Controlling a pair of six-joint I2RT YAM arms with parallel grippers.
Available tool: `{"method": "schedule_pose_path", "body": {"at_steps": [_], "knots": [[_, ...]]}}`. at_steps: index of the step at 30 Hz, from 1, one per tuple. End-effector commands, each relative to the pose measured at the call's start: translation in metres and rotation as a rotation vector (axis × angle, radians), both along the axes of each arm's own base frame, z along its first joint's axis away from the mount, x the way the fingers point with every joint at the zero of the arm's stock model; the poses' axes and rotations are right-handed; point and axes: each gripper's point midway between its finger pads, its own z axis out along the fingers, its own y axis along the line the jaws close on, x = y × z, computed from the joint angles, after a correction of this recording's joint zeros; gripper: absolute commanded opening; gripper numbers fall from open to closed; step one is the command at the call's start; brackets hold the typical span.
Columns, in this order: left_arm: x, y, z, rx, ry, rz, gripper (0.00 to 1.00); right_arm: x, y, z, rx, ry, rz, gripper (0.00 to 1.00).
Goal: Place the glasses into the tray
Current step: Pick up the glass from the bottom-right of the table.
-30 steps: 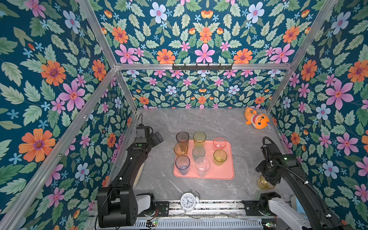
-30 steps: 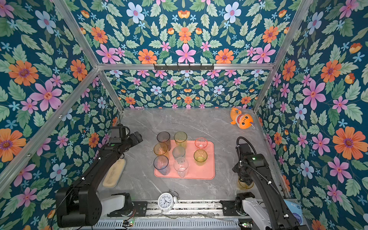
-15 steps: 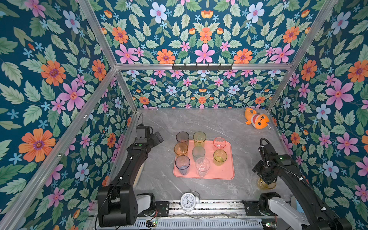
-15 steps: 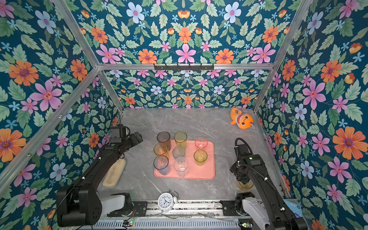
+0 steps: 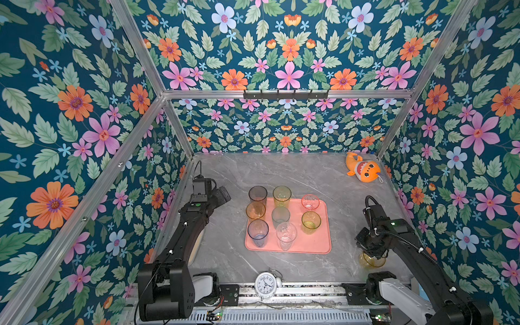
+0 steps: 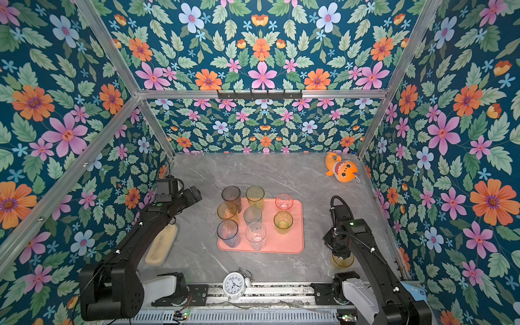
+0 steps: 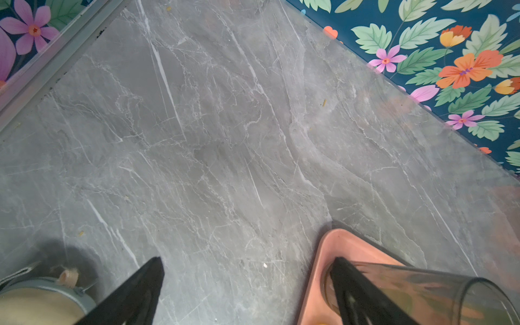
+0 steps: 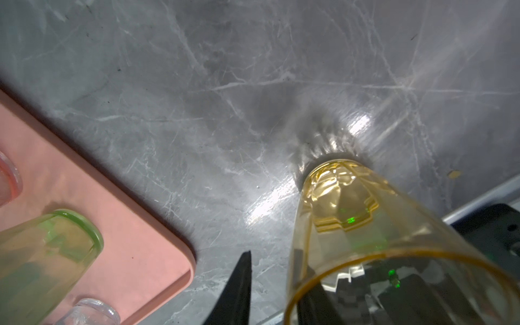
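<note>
The salmon-pink tray (image 5: pixel 323 242) lies mid-table and holds several glasses: grey (image 5: pixel 257 194), yellow-green (image 5: pixel 282 194), pink (image 5: pixel 310 201), amber (image 5: pixel 255 209), teal (image 5: pixel 280 215), green (image 5: pixel 311 222), blue (image 5: pixel 257 232) and clear (image 5: pixel 286 233). A yellow glass (image 5: pixel 371 260) (image 8: pixel 351 225) stands upright on the table right of the tray. My right gripper (image 5: pixel 370 254) (image 8: pixel 273 261) straddles its rim, one finger inside and one outside, with a strip of table showing between the outer finger and the glass wall. My left gripper (image 5: pixel 222 194) (image 7: pixel 247 260) is open and empty, left of the grey glass (image 7: pixel 422 292).
An orange plush toy (image 5: pixel 364 168) lies in the far right corner. A white alarm clock (image 5: pixel 266 284) stands at the front edge. A beige oblong dish (image 6: pixel 161 247) lies under the left arm. Flowered walls close in three sides.
The right arm has shifted slightly left and lower over the yellow glass. The left arm and the glasses on the tray have not moved.
</note>
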Motion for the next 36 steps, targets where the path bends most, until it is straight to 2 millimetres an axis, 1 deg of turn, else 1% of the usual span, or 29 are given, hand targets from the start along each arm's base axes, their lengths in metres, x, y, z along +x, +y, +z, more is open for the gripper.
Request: {"method": "schedule_pose_path", "body": {"at_steps": [1, 12, 16, 19, 27, 32, 36], "knots": [[0.002, 0.000, 0.004, 0.001, -0.017, -0.002, 0.96, 0.001, 0.002, 0.000, 0.009, -0.002, 0.006, 0.26], [0.002, 0.000, 0.003, 0.000, -0.013, -0.003, 0.96, 0.003, 0.003, -0.001, 0.011, -0.006, 0.026, 0.18], [0.002, 0.000, 0.002, 0.000, -0.011, -0.003, 0.96, 0.004, 0.004, -0.001, 0.018, -0.009, 0.034, 0.12], [0.002, 0.000, 0.002, 0.000, -0.011, -0.003, 0.96, 0.005, 0.006, -0.001, 0.024, -0.014, 0.046, 0.10], [0.001, 0.000, 0.002, -0.002, -0.010, -0.003, 0.96, 0.014, 0.018, 0.004, 0.074, -0.042, 0.110, 0.03], [0.002, -0.001, 0.002, -0.004, -0.012, -0.003, 0.96, 0.019, 0.024, 0.010, 0.047, -0.052, 0.183, 0.03], [0.002, -0.001, 0.004, -0.004, -0.014, -0.003, 0.96, 0.024, 0.036, 0.017, 0.037, -0.056, 0.250, 0.00]]}}
